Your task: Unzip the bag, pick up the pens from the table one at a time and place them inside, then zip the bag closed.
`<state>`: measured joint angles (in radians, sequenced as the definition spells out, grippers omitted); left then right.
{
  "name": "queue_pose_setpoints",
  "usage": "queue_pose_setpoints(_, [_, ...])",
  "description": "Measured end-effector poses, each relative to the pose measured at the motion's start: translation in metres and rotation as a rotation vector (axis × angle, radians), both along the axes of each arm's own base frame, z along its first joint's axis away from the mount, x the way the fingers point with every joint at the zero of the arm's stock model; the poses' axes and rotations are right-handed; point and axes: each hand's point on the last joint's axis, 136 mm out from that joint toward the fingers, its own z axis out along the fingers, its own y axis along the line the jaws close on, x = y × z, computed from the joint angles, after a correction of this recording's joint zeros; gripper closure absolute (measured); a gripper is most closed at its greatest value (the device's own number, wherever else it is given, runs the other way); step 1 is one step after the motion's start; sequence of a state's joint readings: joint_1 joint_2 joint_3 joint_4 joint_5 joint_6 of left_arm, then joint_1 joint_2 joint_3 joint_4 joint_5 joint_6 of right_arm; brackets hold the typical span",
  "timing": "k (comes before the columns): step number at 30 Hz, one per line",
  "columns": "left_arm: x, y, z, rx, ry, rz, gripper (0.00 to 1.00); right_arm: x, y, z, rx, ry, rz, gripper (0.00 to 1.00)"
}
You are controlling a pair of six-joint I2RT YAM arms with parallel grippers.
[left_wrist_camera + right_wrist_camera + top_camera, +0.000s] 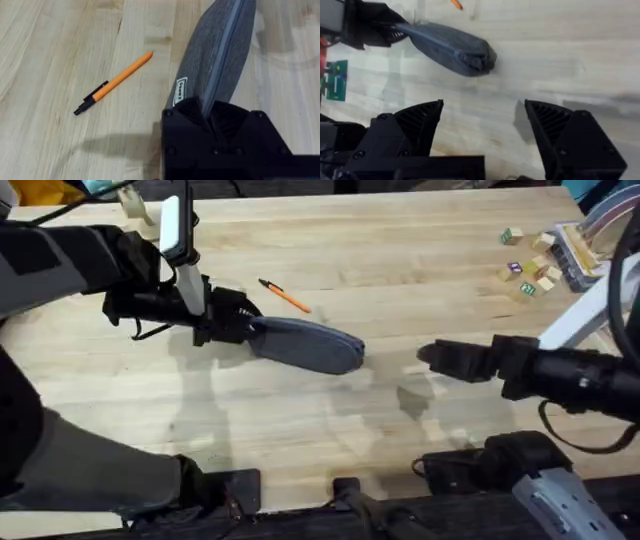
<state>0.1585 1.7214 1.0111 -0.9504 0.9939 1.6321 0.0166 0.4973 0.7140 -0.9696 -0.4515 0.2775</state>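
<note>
The bag (215, 60) lies mid-counter (400, 260), its white side label too small to read. The left fingers (207, 117) pinch its end. The right fingers (485, 130) hover spread. An orange pen (112, 84) lies beside the bag.

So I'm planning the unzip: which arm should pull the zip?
Probably the right. The left gripper already clamps one end of the bag, while the right gripper hangs open beside the free end.

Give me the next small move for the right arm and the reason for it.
Probably bring the open right tool to the pouch's free end and find the zip pull. The left tool already clamps the other end, the zip looks closed, and the orange pen lies on the table.
</note>
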Motion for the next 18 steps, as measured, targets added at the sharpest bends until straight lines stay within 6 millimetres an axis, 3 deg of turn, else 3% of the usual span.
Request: queue_pose_setpoints(18, [-0.001, 0.0, 0.0, -0.001, 0.003, 0.0, 0.958, 0.015, 0.008, 0.008, 0.056, -0.071, 0.014, 0.004])
